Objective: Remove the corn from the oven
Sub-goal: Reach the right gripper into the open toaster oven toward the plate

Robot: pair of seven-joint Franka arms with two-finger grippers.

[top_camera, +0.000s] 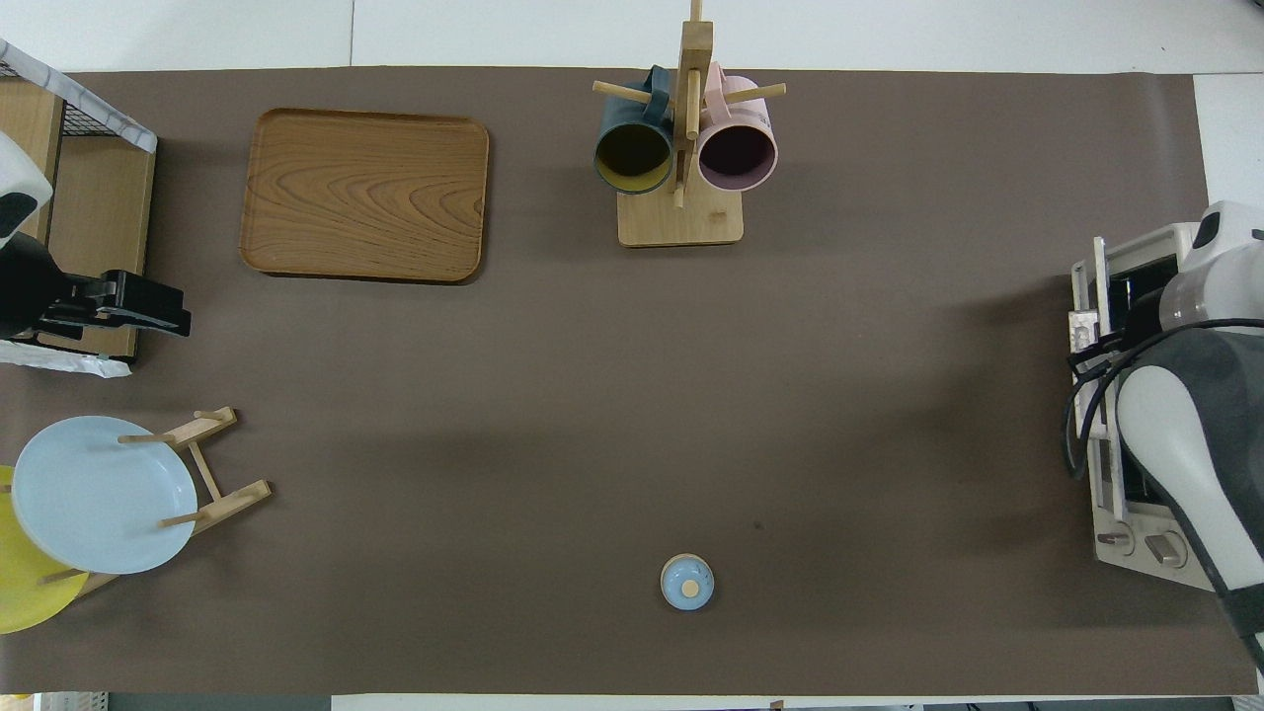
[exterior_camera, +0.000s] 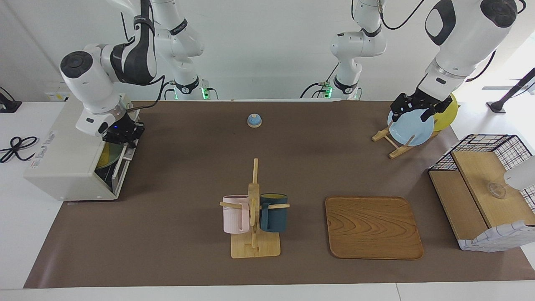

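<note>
The off-white oven (exterior_camera: 62, 154) stands at the right arm's end of the table and also shows in the overhead view (top_camera: 1136, 538). Its door (exterior_camera: 120, 165) is tipped partly open. My right gripper (exterior_camera: 123, 140) is shut on the door's bar handle; it also shows in the overhead view (top_camera: 1094, 336). A yellow-green shape (exterior_camera: 104, 161) shows in the gap; I cannot tell whether it is the corn. My left gripper (exterior_camera: 413, 112) is open and waits near the plate rack.
A blue plate (exterior_camera: 411, 127) and a yellow plate (exterior_camera: 449, 113) stand in a wooden rack. A wire basket with wooden boards (exterior_camera: 485, 188), a wooden tray (exterior_camera: 373, 228), a mug tree with two mugs (exterior_camera: 254, 209) and a small blue bell (exterior_camera: 254, 120) are on the brown mat.
</note>
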